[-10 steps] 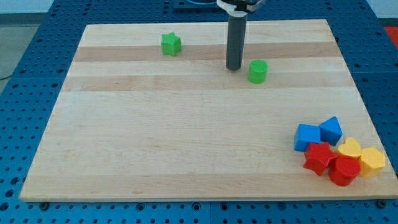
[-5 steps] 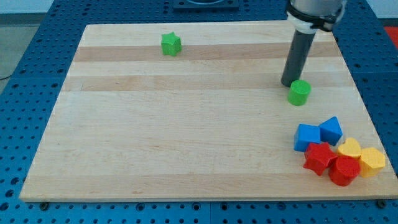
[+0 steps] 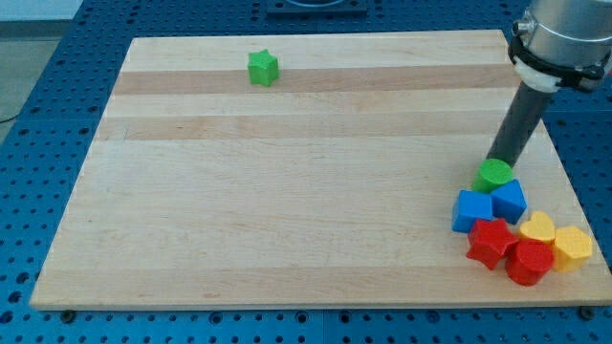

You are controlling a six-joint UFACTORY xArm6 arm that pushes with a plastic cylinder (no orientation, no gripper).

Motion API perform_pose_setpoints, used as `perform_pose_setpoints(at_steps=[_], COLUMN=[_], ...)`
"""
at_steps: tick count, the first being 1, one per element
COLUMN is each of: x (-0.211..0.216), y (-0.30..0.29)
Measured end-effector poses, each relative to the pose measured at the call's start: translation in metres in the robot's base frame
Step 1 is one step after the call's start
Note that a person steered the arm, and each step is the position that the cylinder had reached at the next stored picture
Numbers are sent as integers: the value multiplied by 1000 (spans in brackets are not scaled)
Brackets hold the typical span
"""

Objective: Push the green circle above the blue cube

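The green circle (image 3: 493,174) is a short green cylinder at the view's right. It sits just above two blue blocks and touches them. The blue cube (image 3: 471,210) lies below and left of it, and a second blue block (image 3: 509,201) lies below and right of it. My tip (image 3: 498,160) rests at the green circle's upper edge, touching it or nearly so. The dark rod rises from there toward the view's top right.
A green star-like block (image 3: 263,67) lies near the board's top left. Two red blocks (image 3: 491,242) (image 3: 529,262) and two yellow blocks (image 3: 537,228) (image 3: 573,247) cluster under the blue ones by the board's right edge (image 3: 564,162).
My tip has moved right and down, pushing the green circle from the board's upper middle to just above the blue blocks. The other blocks have not moved.
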State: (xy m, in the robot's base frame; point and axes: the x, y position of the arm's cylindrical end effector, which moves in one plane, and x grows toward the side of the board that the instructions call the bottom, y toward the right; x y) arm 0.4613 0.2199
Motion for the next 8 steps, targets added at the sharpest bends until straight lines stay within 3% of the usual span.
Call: perform_pose_setpoints(at_steps=[5, 8], x=[37, 26], y=[0, -11])
